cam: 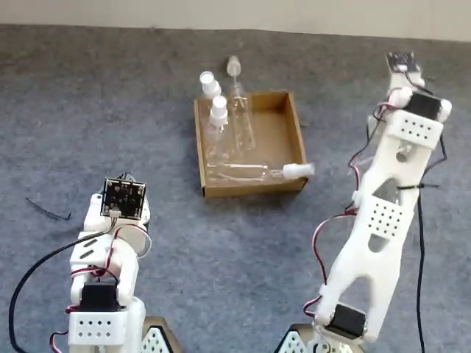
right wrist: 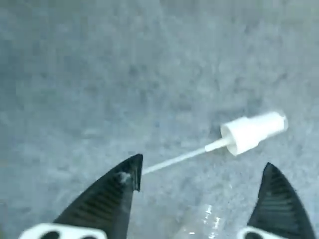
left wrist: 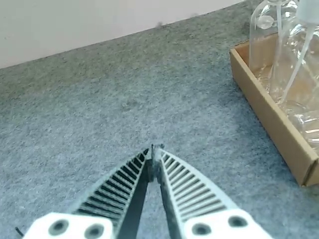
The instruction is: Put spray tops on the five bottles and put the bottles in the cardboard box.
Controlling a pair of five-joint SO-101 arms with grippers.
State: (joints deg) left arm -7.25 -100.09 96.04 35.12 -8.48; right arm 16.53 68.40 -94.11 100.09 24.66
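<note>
**Bottles in the box, a loose spray top out at the right**

Far left on the table [cam: 110,88]: a thin black tie [cam: 48,209], lying alone. Next to it, the left arm [cam: 107,279], low at the near edge and well short of the cardboard box [cam: 254,187]. On that arm, left fingers [left wrist: 184,184] pressed together tip to tip, pinching nothing, above bare grey table, with a wall of the box off to one side.

At the centre, the cardboard box, open-topped. Toward its far left corner, upright bottles [cam: 221,131], clear, crowded close, with white spray tops [cam: 219,110] fitted. Along the near wall, one flat-lying bottle [cam: 235,173], its white top poking over the right wall.

At the right, the right arm [cam: 383,220], stretched out past the box's far right corner. On it, right fingers [right wrist: 112,194] spread wide apart. Beyond their tips, a loose spray top [right wrist: 254,130] flat on the table, thin tube pointing toward one fingertip. Between the spread fingers, nearer the camera, a threaded bottle neck [right wrist: 202,226], clear.
</note>
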